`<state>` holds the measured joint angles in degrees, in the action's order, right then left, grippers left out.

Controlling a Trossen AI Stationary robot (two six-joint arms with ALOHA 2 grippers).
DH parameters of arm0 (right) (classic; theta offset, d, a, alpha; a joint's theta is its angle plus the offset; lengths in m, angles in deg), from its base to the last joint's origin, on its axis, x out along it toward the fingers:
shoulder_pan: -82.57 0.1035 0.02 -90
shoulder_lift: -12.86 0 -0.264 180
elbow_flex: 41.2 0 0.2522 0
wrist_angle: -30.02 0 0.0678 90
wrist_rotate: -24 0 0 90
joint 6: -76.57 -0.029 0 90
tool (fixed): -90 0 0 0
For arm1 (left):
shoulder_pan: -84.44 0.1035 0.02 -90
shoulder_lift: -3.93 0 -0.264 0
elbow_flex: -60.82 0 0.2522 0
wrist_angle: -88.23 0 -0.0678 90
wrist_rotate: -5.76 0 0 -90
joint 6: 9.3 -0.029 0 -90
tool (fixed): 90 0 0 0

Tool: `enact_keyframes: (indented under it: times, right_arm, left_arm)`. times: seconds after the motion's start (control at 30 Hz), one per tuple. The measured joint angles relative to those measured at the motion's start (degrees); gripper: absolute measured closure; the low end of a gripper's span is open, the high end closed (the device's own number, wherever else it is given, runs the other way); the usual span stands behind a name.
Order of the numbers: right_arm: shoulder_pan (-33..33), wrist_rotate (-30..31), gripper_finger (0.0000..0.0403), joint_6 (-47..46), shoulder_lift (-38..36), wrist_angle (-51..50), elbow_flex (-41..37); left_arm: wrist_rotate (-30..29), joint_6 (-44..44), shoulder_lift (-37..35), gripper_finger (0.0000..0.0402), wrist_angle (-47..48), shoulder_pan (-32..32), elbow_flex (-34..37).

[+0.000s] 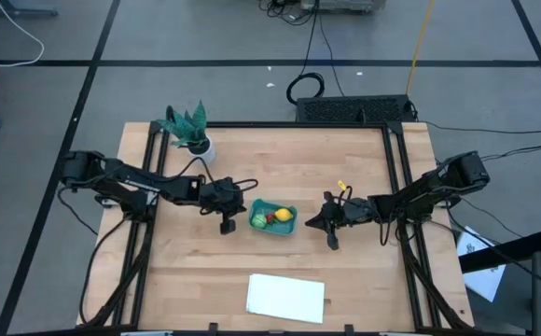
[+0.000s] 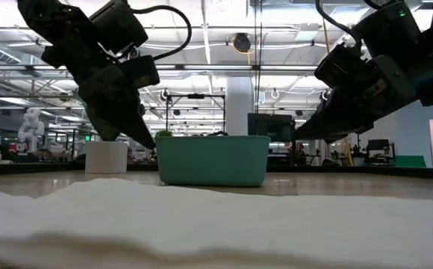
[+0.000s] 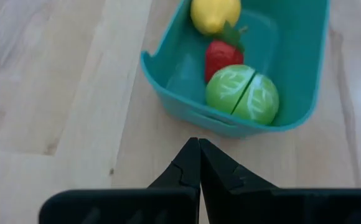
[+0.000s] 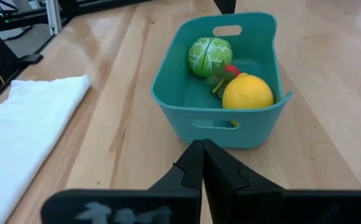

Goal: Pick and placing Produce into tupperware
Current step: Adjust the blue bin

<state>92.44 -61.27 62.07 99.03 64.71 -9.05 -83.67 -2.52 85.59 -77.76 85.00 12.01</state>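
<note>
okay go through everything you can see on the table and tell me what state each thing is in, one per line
tupperware: upright, open-topped, holding all three produce pieces
green produce: inside the tupperware
red produce: inside, between the other two
yellow produce: inside
left gripper: shut, empty, beside the tupperware
right gripper: shut, empty, on the tupperware's other side
white sheet: lying flat
potted plant: upright
</note>
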Motion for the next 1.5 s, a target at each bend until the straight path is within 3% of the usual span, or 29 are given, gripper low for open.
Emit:
enact_keyframes:
  times: [0.4, 1.5]
  right_arm:
    - [-0.06, 1.45, 0.0403, -0.44, 0.00, -0.73, 0.00]
    - [-0.17, 1.68, 0.0403, -0.87, 0.00, -1.16, 0.00]
  left_arm:
    - [1.82, -0.23, 4.66, 0.0401, -6.43, -0.04, -0.15]
    - [1.92, 0.51, 4.73, 0.0400, -10.42, -4.94, -0.15]
